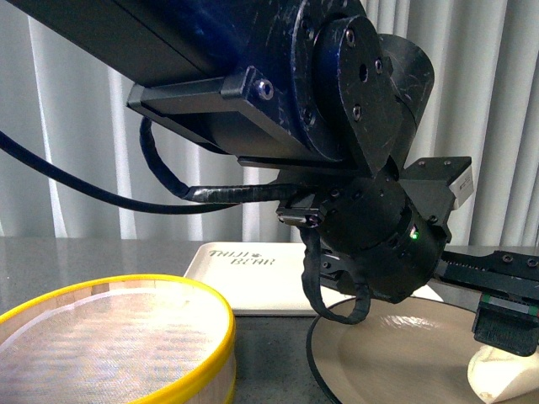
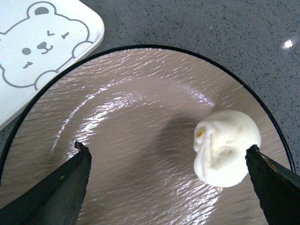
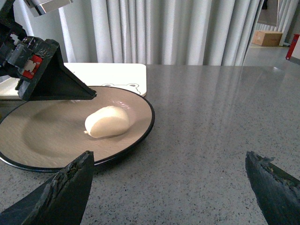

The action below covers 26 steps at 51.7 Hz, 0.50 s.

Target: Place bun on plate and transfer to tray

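Bun (image 1: 505, 374) is sitting on plate (image 1: 396, 353), lower right of front frame; tray (image 1: 244, 282) lying behind. L gripper (image 2: 167, 150) hovering over plate, jaws spread wide; R gripper (image 3: 168, 154) gaping too, empty.

You are facing pale white curtains (image 1: 76, 126) that hang in long vertical folds across the whole back of the scene. In front of them lies a dark grey speckled tabletop (image 3: 211, 117), glossy enough to mirror the curtains faintly. A small bright spot of light (image 2: 288, 43) glints on it. A brown cardboard box (image 3: 266, 37) shows past the curtains' far edge.
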Each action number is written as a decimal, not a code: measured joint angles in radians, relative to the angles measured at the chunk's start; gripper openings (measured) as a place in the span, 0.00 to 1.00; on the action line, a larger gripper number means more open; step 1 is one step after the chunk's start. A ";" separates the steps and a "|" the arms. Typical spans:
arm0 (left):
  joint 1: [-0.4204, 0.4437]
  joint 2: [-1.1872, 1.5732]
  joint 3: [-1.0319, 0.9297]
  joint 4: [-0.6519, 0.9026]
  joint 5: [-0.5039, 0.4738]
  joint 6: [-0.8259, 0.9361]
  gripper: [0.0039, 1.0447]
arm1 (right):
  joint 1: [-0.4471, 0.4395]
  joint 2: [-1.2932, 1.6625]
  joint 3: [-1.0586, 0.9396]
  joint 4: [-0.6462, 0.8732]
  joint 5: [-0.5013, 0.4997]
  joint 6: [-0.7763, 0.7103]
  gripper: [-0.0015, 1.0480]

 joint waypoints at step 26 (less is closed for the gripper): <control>0.136 -0.004 0.154 0.023 -0.220 -0.168 0.94 | 0.000 0.000 0.000 0.000 0.000 0.000 0.92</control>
